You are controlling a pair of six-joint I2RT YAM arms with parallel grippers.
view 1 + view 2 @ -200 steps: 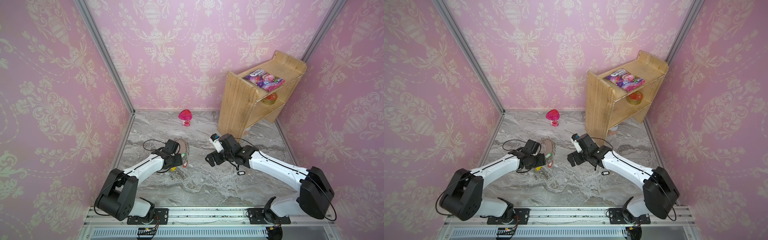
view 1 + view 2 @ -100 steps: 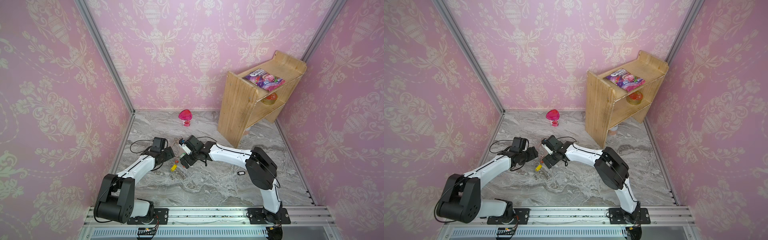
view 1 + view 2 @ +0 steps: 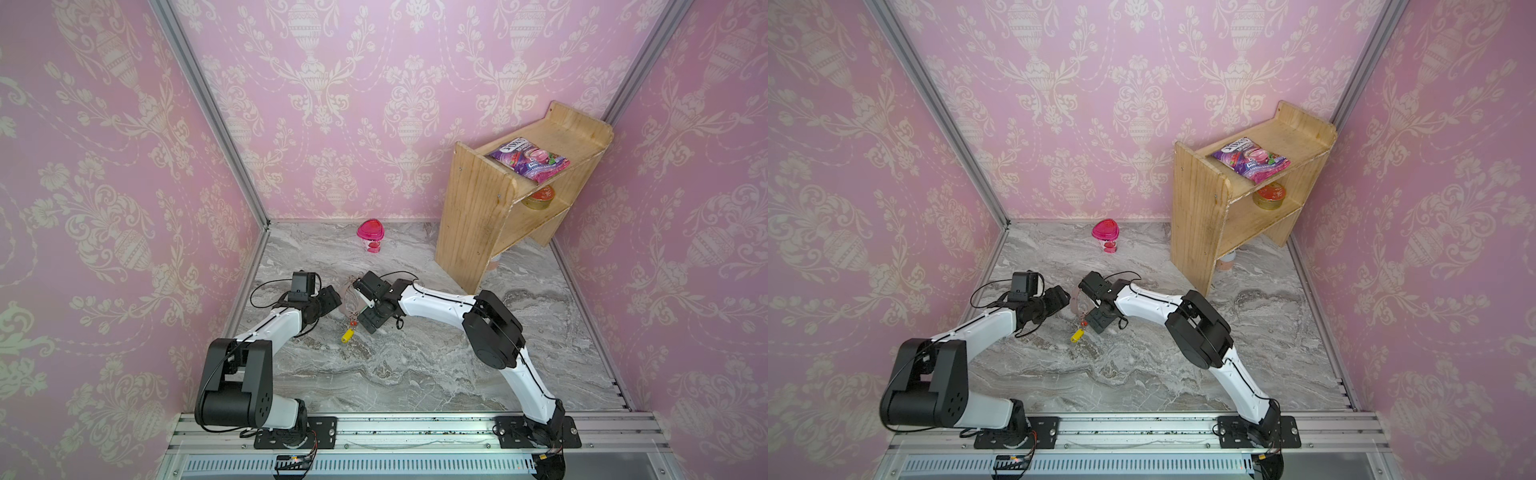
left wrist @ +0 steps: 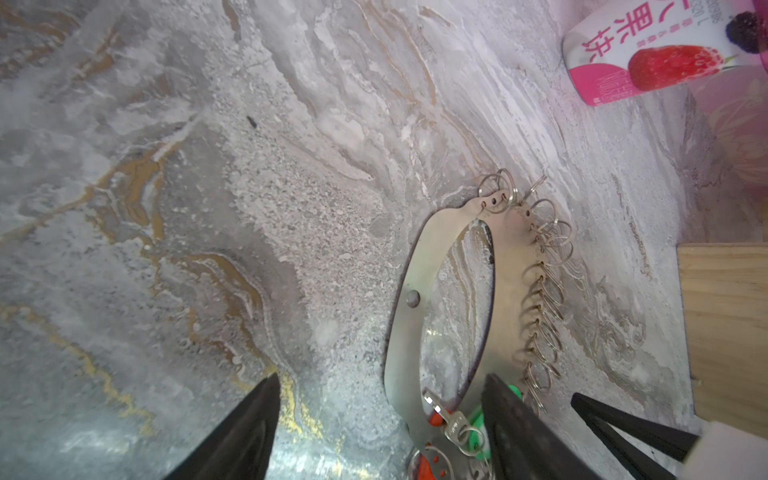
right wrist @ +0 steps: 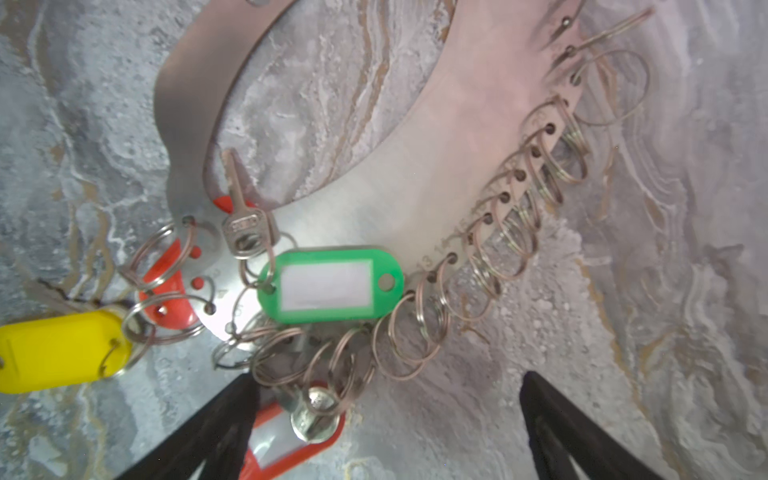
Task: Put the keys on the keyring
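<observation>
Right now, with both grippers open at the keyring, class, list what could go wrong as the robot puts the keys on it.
1. The right gripper hangs open over crowded rings, beside the green tag and a red tag; closing here may snag the wrong one.
2. The left gripper is open just left of the keyring, close to the right gripper; they might collide.
3. No black-tagged key shows in any view.
</observation>
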